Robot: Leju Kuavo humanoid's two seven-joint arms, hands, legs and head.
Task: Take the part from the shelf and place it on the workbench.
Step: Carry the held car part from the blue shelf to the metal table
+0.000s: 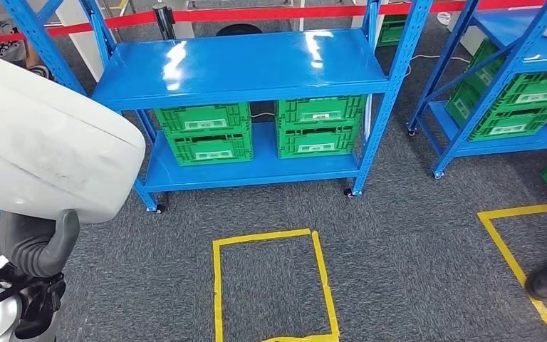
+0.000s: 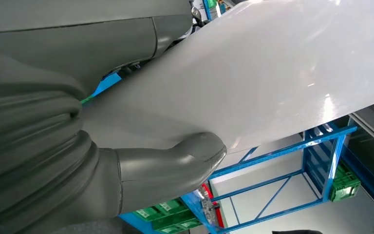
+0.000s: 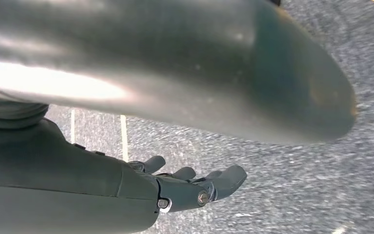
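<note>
White and glossy, the part is up at your left side, a broad smooth shell clamped in your left hand, whose grey thumb presses one face with the fingers hidden behind it. It looks stiff, light for its bulk and slippery, so I'd judge a grip near the edge with the palm well under it safest, since that sheen could let it slide as you turn from the blue shelf. Your right hand hangs over the grey carpet, fingers loosely spread, holding nothing.
</note>
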